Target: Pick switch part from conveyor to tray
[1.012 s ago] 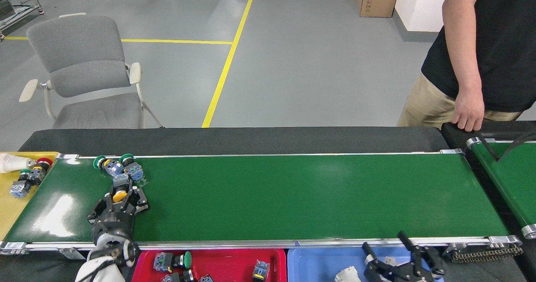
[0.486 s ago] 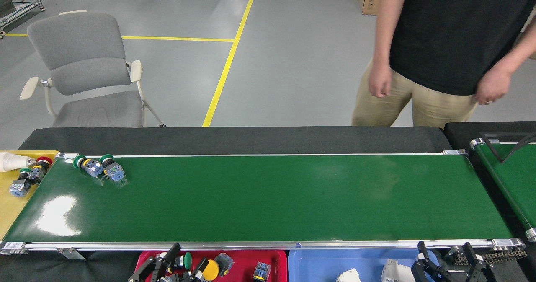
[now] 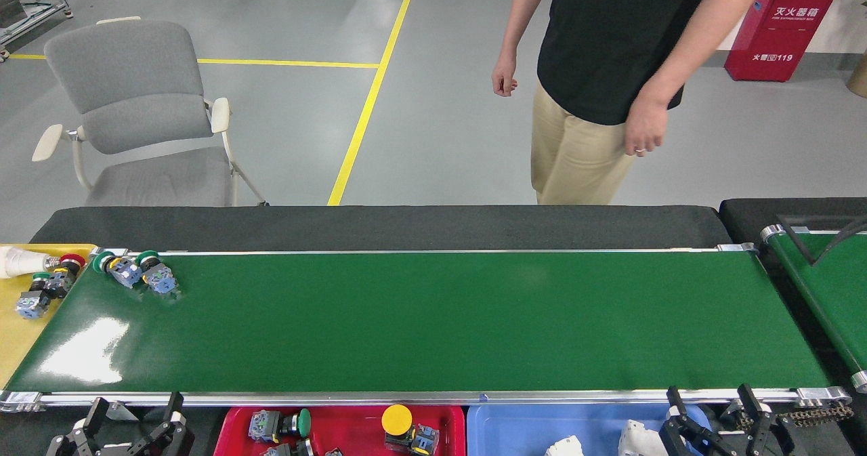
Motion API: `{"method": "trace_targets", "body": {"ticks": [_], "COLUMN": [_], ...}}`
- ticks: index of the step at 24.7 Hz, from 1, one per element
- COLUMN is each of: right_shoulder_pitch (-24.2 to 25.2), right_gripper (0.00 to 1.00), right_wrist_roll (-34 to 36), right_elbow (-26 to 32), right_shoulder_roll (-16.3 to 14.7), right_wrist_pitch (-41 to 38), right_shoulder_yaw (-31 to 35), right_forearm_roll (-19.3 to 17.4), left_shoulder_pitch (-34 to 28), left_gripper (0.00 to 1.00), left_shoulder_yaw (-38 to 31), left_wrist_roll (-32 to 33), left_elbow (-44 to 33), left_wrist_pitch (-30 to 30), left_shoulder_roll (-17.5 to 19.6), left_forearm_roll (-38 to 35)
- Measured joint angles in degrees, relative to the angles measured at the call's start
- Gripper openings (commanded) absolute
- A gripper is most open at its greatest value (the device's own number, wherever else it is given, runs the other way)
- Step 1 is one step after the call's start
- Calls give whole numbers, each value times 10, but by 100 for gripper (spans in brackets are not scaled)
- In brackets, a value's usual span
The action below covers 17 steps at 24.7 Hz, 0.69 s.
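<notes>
Two green-capped switch parts [image 3: 135, 270] lie side by side at the far left of the conveyor [image 3: 433, 320], close to its back rail. In the red tray [image 3: 352, 423] below the front rail rest a yellow-capped switch part [image 3: 401, 429] and a green-capped one [image 3: 278, 423]. My left gripper [image 3: 132, 425] sits low at the bottom left, just left of the red tray, open and empty. My right gripper [image 3: 716, 412] is at the bottom right over the blue tray [image 3: 515, 429], fingers spread and holding nothing.
A yellow tray [image 3: 17, 334] off the belt's left end holds more switch parts [image 3: 47, 285]. White parts [image 3: 637, 437] lie in the blue tray. A person [image 3: 609, 83] stands behind the conveyor. A grey chair [image 3: 135, 117] is at the back left; a narrower green belt [image 3: 823, 286] runs at the right.
My left gripper carried the yellow-capped switch part off the belt, let it go in the red tray and moved left. The two green-capped parts drifted left. The person walked left.
</notes>
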State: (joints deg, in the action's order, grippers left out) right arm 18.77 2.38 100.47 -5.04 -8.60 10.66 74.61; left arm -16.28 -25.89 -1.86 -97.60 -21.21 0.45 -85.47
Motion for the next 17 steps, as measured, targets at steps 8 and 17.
{"method": "trace_targets", "body": {"ticks": [8, 17], "right_shoulder_pitch": [0, 0], "right_gripper": [99, 99], "right_wrist_roll": [-2, -3], "right_elbow": [0, 0], "right_shoulder_roll": [0, 0], "right_wrist_pitch": [-20, -26], "right_shoulder_yaw": [0, 1], "right_forearm_roll": [0, -1], "left_shoulder_pitch": [0, 3], "left_gripper": [100, 100], "left_shoulder_yaw": [4, 3], "left_wrist_roll": [-4, -1], "left_elbow": [3, 3], "left_wrist_pitch": [-26, -37], "left_shoulder_roll": [0, 10], "left_forearm_roll": [1, 2]}}
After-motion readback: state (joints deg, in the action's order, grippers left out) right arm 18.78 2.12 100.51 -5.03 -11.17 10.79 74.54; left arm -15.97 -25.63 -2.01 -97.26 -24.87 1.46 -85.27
